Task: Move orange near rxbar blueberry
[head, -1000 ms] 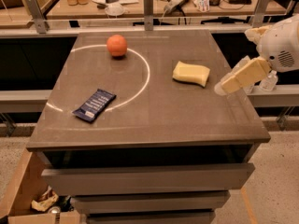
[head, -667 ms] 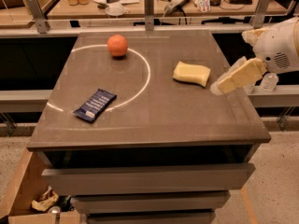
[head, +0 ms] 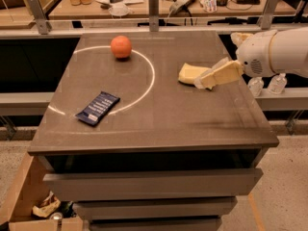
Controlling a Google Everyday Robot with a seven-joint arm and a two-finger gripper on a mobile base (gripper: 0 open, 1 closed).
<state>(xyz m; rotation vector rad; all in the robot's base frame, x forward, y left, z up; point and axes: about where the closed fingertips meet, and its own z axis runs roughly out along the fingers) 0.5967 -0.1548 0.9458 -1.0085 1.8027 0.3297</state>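
Presently your gripper [head: 208,81] hangs over the right side of the table [head: 192,124], its tip just beside or over the near edge of the sponge [head: 188,72], and it is fully open. Neither of the task's things is in it. It reaches in across the right edge on a smooth white arm [head: 274,52], so I judge the fetch has not begun. The sponge is a soft-looking, pale yellow slab, not your target. The orange [head: 121,46] sits near the back edge, left of centre, on the thin white ring [head: 153,76] marked on the tabletop. It is smooth and round, so it will likely roll if nudged; closing across its middle from above looks wise. The blueberry bar [head: 98,108] lies flat and slanted toward the front left corner, a thin dark-blue wrapper with small white lettering. It is well apart from the orange. The tabletop is matt, dark and even.
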